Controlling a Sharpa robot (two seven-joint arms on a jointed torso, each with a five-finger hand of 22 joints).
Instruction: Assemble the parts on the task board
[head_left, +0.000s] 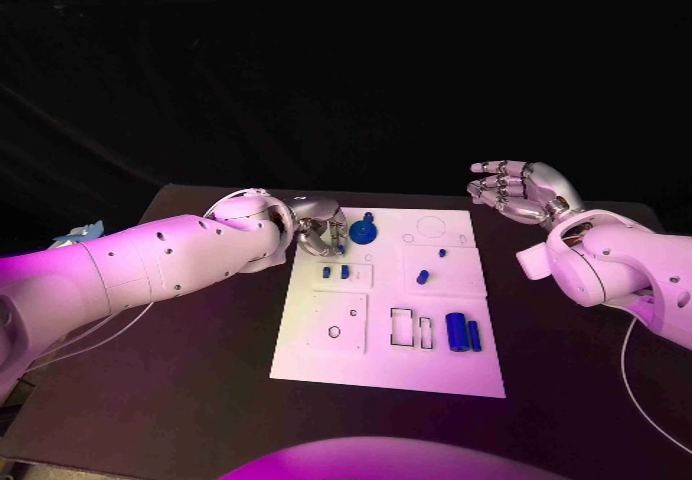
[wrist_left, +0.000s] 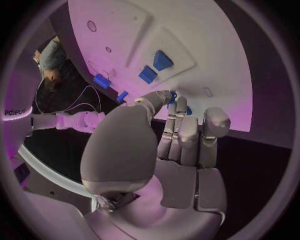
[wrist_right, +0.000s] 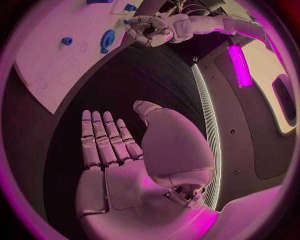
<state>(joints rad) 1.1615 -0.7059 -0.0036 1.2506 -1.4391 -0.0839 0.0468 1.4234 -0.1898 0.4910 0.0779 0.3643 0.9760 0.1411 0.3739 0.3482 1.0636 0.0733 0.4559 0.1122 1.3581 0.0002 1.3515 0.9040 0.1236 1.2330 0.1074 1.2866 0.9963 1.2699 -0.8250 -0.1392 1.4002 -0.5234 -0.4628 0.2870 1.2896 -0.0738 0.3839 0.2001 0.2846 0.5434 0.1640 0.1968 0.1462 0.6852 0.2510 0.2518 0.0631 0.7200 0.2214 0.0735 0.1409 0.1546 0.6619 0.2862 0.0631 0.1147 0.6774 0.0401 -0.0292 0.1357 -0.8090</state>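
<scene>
**Left hand at the board's far left corner, right hand open off to the side**

From the head camera we see the white rectangular task board (head_left: 387, 375) in the middle of the black table (head_left: 188, 400). The silver left hand (head_left: 315, 224) sits at the board's far left corner, fingers curled, just beside a round blue disc part (head_left: 364, 232). It seems to grip a small blue piece; its own knuckles partly hide the fingertips. Nearer the robot on the board lie two small blue blocks (head_left: 336, 271), one small blue peg (head_left: 423, 277), another tiny blue piece (head_left: 440, 252) and a pair of upright-looking blue cylinders (head_left: 462, 332) beside empty rectangular slots.

The left wrist camera adds what the head view hides: the hand's fingers (wrist_left: 181, 130) reach over the board's edge, with a sliver of blue held at their tips.

The silver right hand (head_left: 519, 192) hovers beyond the board's far right corner, clear of it. The right wrist camera shows its fingers (wrist_right: 106, 137) straight and spread above bare table, holding nothing, with the board well apart from it.

A white cable (head_left: 101, 335) trails on the table to the left of the board.
</scene>
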